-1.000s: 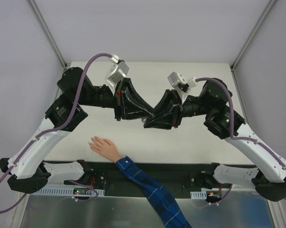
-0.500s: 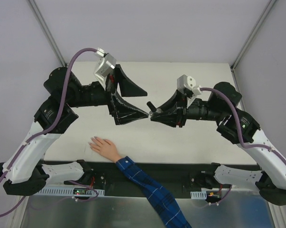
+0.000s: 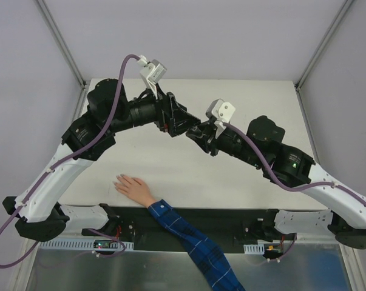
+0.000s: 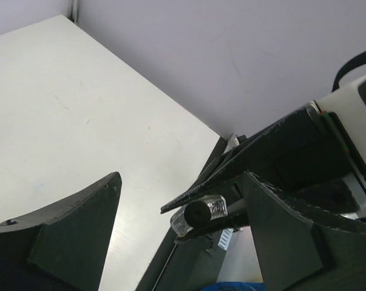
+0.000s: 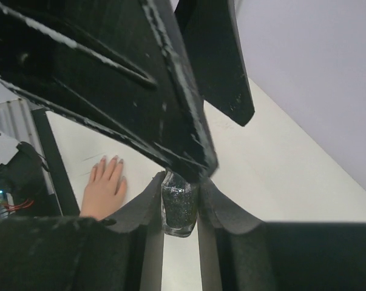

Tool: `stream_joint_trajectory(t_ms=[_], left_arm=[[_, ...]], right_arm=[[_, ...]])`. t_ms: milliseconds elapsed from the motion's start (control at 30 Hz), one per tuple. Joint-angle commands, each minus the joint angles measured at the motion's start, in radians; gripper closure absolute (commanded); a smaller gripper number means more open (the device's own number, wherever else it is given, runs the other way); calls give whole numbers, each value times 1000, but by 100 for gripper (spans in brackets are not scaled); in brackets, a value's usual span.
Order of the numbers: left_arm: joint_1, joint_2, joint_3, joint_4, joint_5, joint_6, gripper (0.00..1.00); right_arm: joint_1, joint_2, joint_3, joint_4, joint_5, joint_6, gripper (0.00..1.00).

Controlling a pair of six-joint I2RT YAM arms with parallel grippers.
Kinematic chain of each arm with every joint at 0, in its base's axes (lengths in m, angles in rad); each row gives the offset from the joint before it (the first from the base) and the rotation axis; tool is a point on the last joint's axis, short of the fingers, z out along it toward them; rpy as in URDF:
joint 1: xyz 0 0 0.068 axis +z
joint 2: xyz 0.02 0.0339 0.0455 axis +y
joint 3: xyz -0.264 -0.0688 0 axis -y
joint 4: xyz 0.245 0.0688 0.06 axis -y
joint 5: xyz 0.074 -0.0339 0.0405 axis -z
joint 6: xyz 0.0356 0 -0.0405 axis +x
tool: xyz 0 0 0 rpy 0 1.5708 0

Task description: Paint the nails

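The pale hand [image 3: 133, 187] lies flat near the table's front edge, its arm in a blue plaid sleeve [image 3: 195, 242]. The nails [image 5: 108, 160] show at its spread fingertips. Above mid-table my right gripper [image 5: 181, 182] is shut on a small dark glittery bottle [image 5: 179, 209], held well above and beyond the hand. My left gripper [image 4: 181, 177] is open, and the bottle's black cap [image 4: 199, 214] sits end-on between its wide fingers, nearer the right one. In the top view the left gripper [image 3: 184, 124] and right gripper [image 3: 198, 134] meet tip to tip.
The white table [image 3: 249, 103] is walled by pale panels at the back and sides. The arm bases and a black rail [image 3: 231, 218] run along the near edge, beside the sleeve.
My left gripper, shut a second ago, has opened. Both arms drew apart, then came back together farther back on the table, and the left jaws now straddle the bottle's cap.
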Motion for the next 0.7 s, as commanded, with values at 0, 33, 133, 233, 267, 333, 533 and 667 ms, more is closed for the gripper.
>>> stream_joint_trajectory(t_ms=[0,33,133,233,267,333,533,667], left_arm=[[4,14,15,11,-5,-24,29],[6,18,12,11,10,-27,44],[2,31,4,11,64,-24,73],[4,34,6,10,133,-7,94],[4,38,10,11,160,-1,100],[5,44,35,18,285,27,100],[6,18,32,148,524,28,100],[6,-30,-8,237,601,1,100]], right_arm=[[36,16,38,90,174,-56,100],[40,18,38,99,187,-58,100],[49,27,42,105,258,-64,100],[49,21,35,105,267,-65,100],[48,16,30,105,254,-64,100],[33,-1,21,84,180,-42,100],[-266,-12,-42,432,-1106,402,100],[-250,28,-80,691,-1305,738,100]])
